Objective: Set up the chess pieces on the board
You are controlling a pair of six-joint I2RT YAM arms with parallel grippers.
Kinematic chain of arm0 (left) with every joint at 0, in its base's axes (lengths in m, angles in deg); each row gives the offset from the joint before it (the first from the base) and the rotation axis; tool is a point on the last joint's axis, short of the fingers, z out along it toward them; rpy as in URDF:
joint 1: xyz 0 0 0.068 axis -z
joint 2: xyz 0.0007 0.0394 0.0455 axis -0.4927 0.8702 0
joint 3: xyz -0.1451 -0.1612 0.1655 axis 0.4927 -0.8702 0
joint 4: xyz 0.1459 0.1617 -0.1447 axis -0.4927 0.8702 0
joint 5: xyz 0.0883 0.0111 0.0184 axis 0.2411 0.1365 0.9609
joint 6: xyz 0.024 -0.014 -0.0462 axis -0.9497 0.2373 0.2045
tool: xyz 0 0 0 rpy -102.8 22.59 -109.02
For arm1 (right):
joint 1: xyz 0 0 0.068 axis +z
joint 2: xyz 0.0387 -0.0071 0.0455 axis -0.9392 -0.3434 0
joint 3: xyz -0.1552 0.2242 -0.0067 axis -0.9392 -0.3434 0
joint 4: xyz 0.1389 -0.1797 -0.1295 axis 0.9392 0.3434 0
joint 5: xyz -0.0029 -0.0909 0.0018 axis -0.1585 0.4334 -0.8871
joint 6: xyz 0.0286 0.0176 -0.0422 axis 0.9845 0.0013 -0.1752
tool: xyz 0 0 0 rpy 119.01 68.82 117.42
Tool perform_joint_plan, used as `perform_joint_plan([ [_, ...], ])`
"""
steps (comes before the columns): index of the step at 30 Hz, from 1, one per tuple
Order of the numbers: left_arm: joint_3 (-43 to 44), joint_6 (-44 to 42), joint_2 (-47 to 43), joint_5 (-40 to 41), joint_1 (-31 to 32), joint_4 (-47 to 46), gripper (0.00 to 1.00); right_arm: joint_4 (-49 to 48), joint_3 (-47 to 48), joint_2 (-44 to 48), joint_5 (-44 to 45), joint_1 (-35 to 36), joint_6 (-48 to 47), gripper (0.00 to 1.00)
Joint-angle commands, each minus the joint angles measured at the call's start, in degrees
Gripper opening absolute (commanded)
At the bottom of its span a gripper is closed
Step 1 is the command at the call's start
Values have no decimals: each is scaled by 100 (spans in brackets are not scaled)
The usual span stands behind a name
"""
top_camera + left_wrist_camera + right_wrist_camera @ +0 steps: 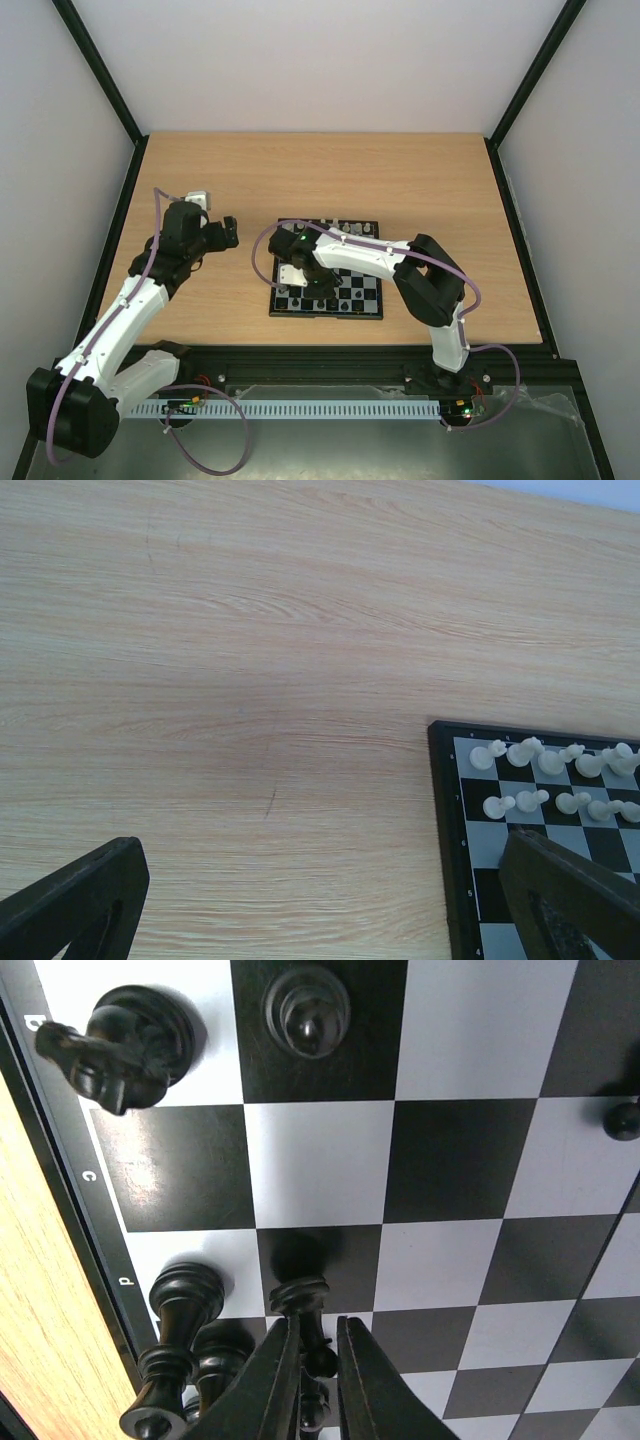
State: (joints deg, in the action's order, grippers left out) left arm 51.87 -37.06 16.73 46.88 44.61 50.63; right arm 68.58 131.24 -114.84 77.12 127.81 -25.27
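Pinches a black piece [303, 1305] in the right gripper's [318, 1360] near-closed fingers, upright just above a dark square by the board's [320, 1165] lettered rim, beside other black pieces [185, 1305]. Holds the left gripper [320, 905] spread wide over bare table [250, 680], just beside the corner with the white pieces [520, 752].

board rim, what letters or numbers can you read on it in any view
"c": white letter on the board rim, right wrist view
"d": white letter further down the same rim
one more mark on that rim above "c": "b"
left wrist view: small marks along the rim, too small to read
top view: nothing readable
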Motion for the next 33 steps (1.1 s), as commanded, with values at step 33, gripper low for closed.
perform_joint_plan([
  [33, -237, -229, -58, -872, 5, -323, 99, -26, -183, 1271, -628, -607, 173, 31],
])
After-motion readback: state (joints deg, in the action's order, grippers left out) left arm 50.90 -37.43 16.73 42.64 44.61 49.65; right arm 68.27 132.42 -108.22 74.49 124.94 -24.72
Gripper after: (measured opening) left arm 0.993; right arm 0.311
